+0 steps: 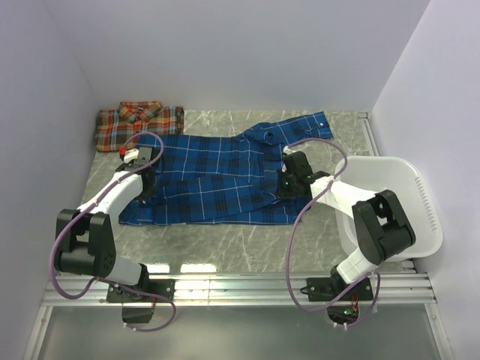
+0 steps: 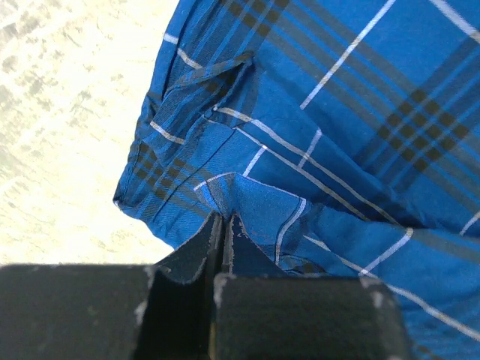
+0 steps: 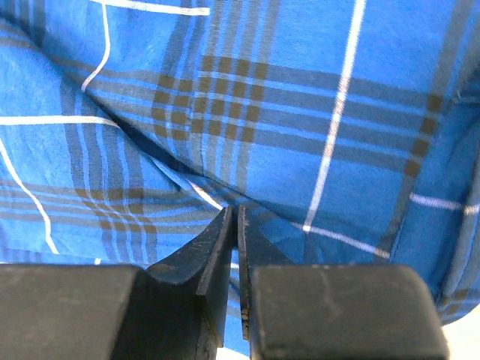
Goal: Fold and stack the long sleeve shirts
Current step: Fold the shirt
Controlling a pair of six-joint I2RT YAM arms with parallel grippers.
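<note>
The royal blue plaid shirt (image 1: 217, 180) lies spread across the middle of the table, one sleeve reaching to the back right. The red-orange plaid shirt (image 1: 139, 124) lies folded at the back left. My left gripper (image 1: 148, 166) sits at the blue shirt's left edge, jaws shut on a pinch of its cloth (image 2: 315, 135). My right gripper (image 1: 287, 178) sits on the shirt's right part near the collar, jaws shut on a fold of the blue cloth (image 3: 285, 112).
A white plastic basket (image 1: 420, 196) stands at the right edge of the table, close to the right arm. Grey marbled tabletop (image 1: 247, 251) shows in front of the shirt. Walls close in the left, back and right sides.
</note>
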